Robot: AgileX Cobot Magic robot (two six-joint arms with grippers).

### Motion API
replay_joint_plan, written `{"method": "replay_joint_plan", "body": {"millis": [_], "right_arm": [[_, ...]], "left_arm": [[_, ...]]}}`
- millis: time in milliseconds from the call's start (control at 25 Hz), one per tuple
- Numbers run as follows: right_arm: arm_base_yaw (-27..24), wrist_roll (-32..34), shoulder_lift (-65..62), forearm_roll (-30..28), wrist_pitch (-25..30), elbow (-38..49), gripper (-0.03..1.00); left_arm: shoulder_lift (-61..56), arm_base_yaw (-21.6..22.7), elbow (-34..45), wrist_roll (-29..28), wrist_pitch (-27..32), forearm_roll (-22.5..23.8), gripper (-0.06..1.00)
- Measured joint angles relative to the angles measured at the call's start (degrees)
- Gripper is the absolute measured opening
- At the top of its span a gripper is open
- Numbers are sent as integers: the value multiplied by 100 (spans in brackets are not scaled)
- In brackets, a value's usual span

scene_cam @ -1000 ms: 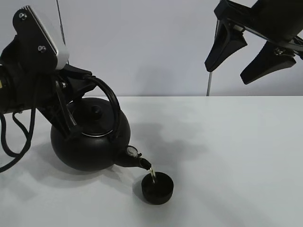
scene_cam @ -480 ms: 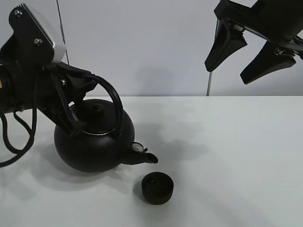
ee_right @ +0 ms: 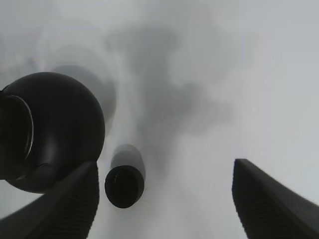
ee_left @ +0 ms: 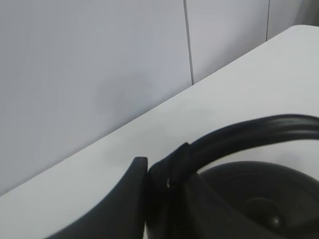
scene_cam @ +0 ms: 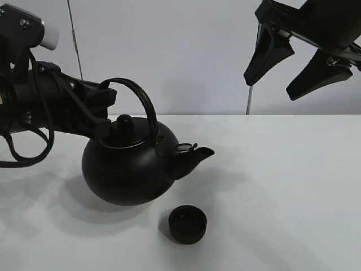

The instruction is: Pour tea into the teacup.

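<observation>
Most of the white table (scene_cam: 293, 186) on your right side lies bare, from the kettle's spout across to the frame edge, and its far edge meets the grey wall behind. Your largest object is the black kettle (scene_cam: 127, 169), held level with its spout pointing toward the right; whether its base touches the table or hangs just above it you cannot tell from the high view. Your left gripper (scene_cam: 101, 110) is clamped shut on the kettle's arched handle (ee_left: 249, 130), and much of that arm runs off the left edge of the high view. In the left wrist view only the handle, part of the lid and both fingers (ee_left: 124, 194) show, the rest cut off. Your right gripper (scene_cam: 293, 70) hangs high above the table's far right side, fingers apart and holding nothing, its upper part cropped by the frame. Smallest is the teacup (scene_cam: 188, 224), standing upright on the table just in front of and below the spout, apart from the kettle; its contents are too dark to make out.
</observation>
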Motion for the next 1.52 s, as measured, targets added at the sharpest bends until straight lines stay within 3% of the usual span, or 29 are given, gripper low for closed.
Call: {"method": "replay_joint_plan", "body": {"millis": [240,840,960,1120,1520], "right_arm": [[0,0,0,0,0,0,52],[0,0,0,0,0,0,52],[0,0,0,0,0,0,52],[0,0,0,0,0,0,52],[0,0,0,0,0,0,52]], "left_arm": [[-32,0,-7,-385,655,0,11],[-1007,0,1,-373,2224,0,11],[-1013,0,149,-344,2312,0,11],[-1013,0,482,-159,2121,-172,11],[-1057,0,1328,686,516,-1261,11]]}}
